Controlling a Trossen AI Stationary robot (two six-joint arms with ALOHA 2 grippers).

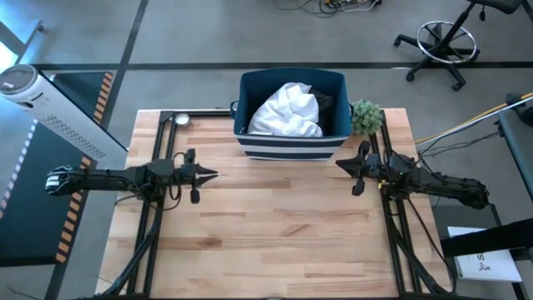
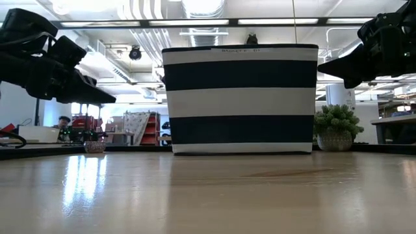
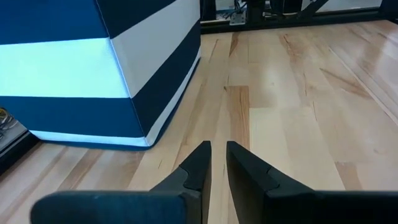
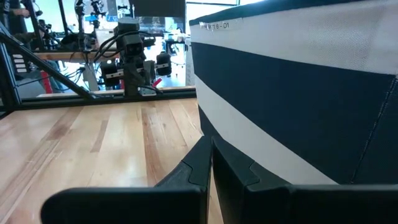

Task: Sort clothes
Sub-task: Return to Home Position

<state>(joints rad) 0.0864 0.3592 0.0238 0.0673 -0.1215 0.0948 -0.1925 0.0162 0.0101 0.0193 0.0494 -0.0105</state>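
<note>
A large white garment lies piled in the navy bin with white stripes at the table's far middle, with a dark grey piece beside it in the bin. My left gripper hovers at the table's left, pointing right, shut and empty. My right gripper hovers near the bin's right front corner, pointing left, shut and empty. The fingertips show nearly closed in the left wrist view and closed in the right wrist view. The other small garments are out of view.
A small green plant stands right of the bin, close to my right arm. A small round metal object lies at the far left corner. The wooden table stretches bare in front of the bin.
</note>
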